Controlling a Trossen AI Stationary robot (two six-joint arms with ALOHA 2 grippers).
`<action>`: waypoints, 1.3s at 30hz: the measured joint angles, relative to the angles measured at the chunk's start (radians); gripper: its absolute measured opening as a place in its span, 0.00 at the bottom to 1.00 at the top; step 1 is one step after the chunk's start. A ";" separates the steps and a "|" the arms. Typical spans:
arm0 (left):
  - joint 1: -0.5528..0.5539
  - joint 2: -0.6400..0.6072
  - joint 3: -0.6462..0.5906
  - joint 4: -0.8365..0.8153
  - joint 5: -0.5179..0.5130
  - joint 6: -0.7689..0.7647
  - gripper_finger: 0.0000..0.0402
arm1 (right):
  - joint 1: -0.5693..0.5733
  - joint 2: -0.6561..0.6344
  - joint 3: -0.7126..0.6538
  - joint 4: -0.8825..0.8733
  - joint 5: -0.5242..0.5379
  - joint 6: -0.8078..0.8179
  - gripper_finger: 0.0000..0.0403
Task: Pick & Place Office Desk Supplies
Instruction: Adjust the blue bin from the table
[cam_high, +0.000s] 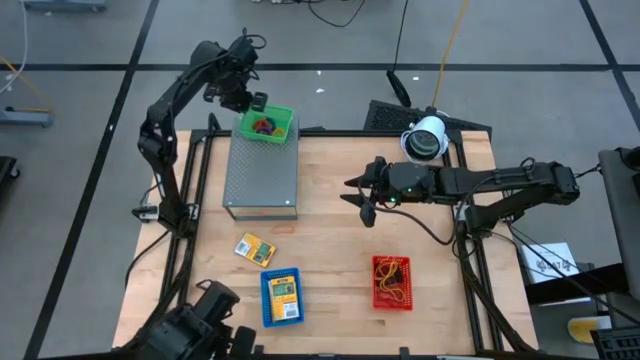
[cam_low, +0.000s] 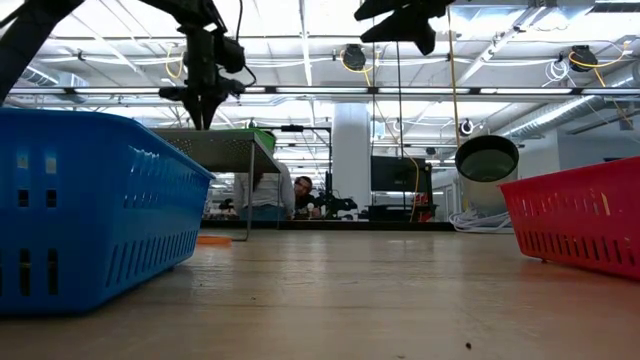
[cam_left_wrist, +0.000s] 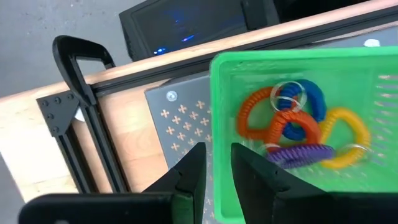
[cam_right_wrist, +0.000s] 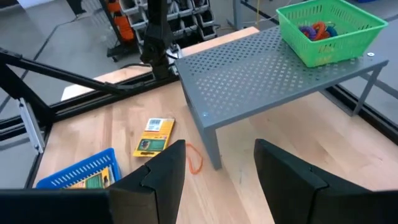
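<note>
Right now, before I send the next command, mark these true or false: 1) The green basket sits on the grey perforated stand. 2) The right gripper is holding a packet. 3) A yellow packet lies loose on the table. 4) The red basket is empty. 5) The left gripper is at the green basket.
1) True: the green basket sits on the grey stand.
2) False: the right gripper is open and empty.
3) True: a yellow packet lies near the blue basket.
4) False: the red basket holds rubber bands.
5) True: the left gripper hangs at its rim.
</note>
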 joint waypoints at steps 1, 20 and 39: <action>0.000 -0.008 0.000 0.000 0.007 0.000 0.21 | 0.000 0.000 -0.002 0.005 0.000 0.000 0.45; -0.168 -0.379 0.000 0.000 0.191 0.130 0.21 | 0.000 -0.007 -0.007 0.037 0.002 -0.017 0.45; -0.827 -0.497 0.000 0.000 0.106 -0.277 0.21 | 0.006 -0.045 -0.007 0.024 -0.169 0.011 0.45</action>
